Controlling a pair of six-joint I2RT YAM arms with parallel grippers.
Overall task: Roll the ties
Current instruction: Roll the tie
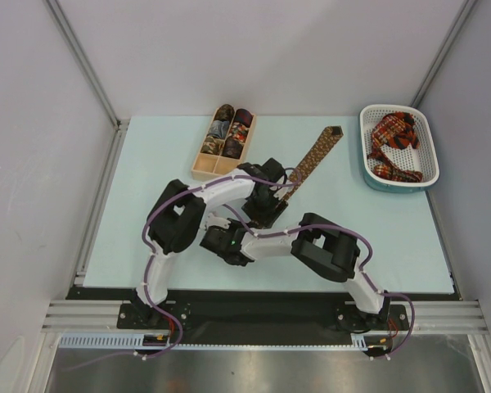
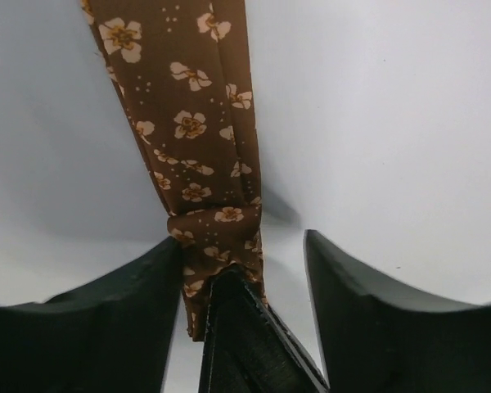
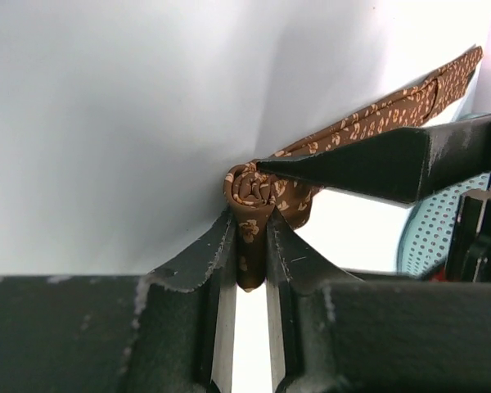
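Since your right hand [image 3: 250,223] is clenched on the started roll of the brown tie [image 3: 360,123], pinching its lower end between the fingers, the roll sits right at that hand's tips. Your left hand [image 2: 244,239] stands released just beside it, one finger touching the roll. From there the tie's unrolled length slants up off the table [image 1: 376,237], running straight away from both hands. Rolling on likely means turning the roll outward along that line.
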